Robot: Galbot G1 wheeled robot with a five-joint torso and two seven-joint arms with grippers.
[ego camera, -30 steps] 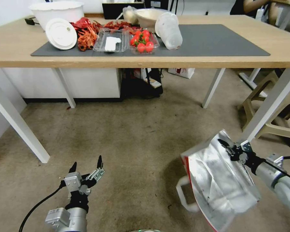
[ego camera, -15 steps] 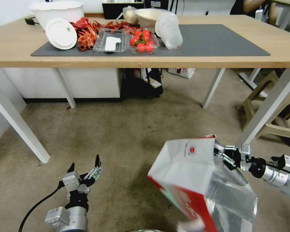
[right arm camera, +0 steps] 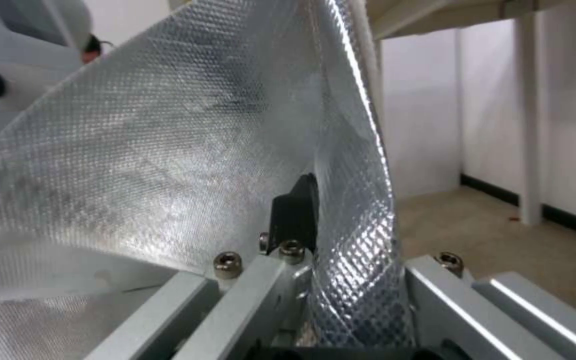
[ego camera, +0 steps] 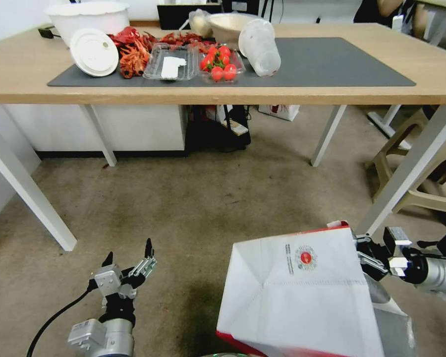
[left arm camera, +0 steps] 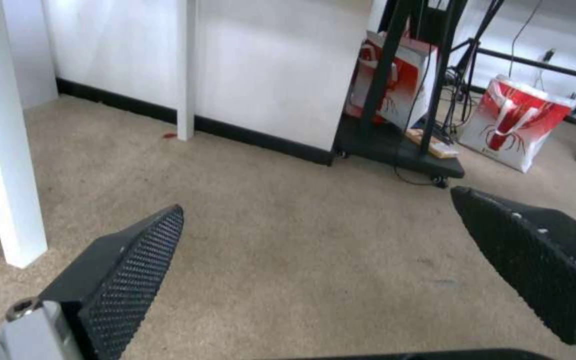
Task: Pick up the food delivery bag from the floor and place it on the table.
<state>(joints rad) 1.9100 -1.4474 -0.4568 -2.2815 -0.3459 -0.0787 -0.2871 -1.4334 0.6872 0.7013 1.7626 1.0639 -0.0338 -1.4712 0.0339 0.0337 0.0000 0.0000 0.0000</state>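
The food delivery bag (ego camera: 302, 292) hangs clear of the floor (ego camera: 208, 203) at the lower right, its white face and round red logo turned up toward me. My right gripper (ego camera: 365, 254) is shut on the bag's upper right rim. In the right wrist view, a black finger (right arm camera: 296, 215) presses against the silver foil lining (right arm camera: 168, 150). My left gripper (ego camera: 129, 259) hovers low over the carpet at the lower left, open, its fingers (left arm camera: 128, 265) wide apart with nothing between them. The table (ego camera: 431, 64) stretches across the far side.
On the table's grey mat (ego camera: 332, 62) lie a white bowl (ego camera: 86, 17), a lid (ego camera: 94, 52), red crayfish (ego camera: 134, 52), a clear tray (ego camera: 171, 62), tomatoes (ego camera: 220, 62) and a tipped cup (ego camera: 260, 47). White table legs (ego camera: 411, 163) and a beige stool (ego camera: 431, 173) stand at the right.
The right gripper has raised and swung the bag: the foil opening faced me before, now the white logo face does. The left gripper has barely moved.
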